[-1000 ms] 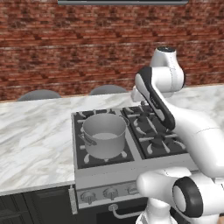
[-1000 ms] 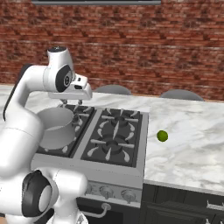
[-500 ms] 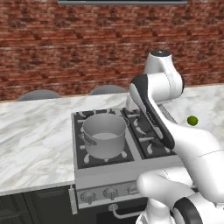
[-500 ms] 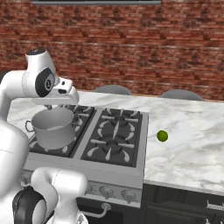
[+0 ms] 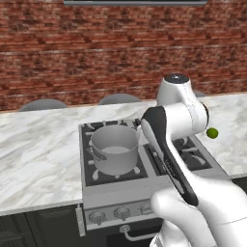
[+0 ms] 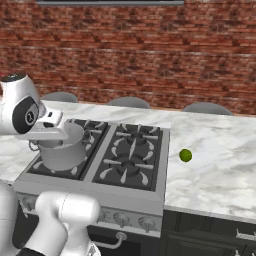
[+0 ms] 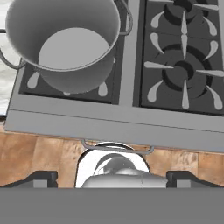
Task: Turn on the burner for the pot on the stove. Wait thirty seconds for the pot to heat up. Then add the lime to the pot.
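Stove (image 7: 131, 118) lies below the gripper (image 7: 111, 177), four burners, front edge nearest the fingertips. One pot (image 7: 65, 39) sits beyond and to one side on a burner. One lime (image 6: 185, 155) rests on the counter, well apart (not in the pot). Jaws spread wide, empty. Likely next: move down to the knobs on the stove's front to turn on the pot's burner.

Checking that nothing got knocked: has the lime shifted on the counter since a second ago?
No. In the right base view the lime sits on the marble counter just right of the stove, the same spot as before.
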You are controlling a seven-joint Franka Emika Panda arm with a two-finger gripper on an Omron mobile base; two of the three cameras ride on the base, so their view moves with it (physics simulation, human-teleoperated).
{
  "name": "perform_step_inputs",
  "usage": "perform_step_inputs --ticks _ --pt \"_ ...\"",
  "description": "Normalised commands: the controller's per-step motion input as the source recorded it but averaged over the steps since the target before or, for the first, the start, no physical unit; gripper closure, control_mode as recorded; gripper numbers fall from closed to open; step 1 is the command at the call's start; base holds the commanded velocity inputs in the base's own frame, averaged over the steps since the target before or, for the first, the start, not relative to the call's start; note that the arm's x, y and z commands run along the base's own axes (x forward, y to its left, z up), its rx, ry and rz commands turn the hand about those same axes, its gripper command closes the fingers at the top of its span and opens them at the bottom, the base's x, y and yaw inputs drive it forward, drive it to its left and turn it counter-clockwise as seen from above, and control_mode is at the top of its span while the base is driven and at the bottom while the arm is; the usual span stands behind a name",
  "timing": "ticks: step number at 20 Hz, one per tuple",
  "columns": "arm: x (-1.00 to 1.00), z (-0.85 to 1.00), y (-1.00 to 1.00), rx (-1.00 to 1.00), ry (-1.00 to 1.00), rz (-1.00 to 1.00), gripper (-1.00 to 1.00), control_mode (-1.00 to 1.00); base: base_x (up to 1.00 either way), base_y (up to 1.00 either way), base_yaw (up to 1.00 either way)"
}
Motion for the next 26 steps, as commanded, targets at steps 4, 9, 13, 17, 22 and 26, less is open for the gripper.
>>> perform_step_inputs --ticks 4,9,13,17,22,26 --pt "-0.83 -0.94 0.49 0.06 -0.01 -0.02 -1.0 -1.0 0.0 0.0 0.0" --pt "-0.63 -0.98 0.44 0.07 -0.03 -0.06 -1.0 -1.0 0.0 0.0 0.0" --pt "-0.7 -0.87 0.29 0.19 -0.24 -0.09 -1.0 -1.0 0.0 0.0 0.0" --pt "-0.57 -0.84 0.31 0.3 -0.41 -0.11 -1.0 -1.0 0.0 0.0 0.0" --pt "-0.54 -0.91 0.14 0.22 -0.34 -0.11 -1.0 -1.0 0.0 0.0 0.0" --pt "-0.69 -0.98 0.05 0.0 -0.39 -0.15 -1.0 -1.0 0.0 0.0 0.0"
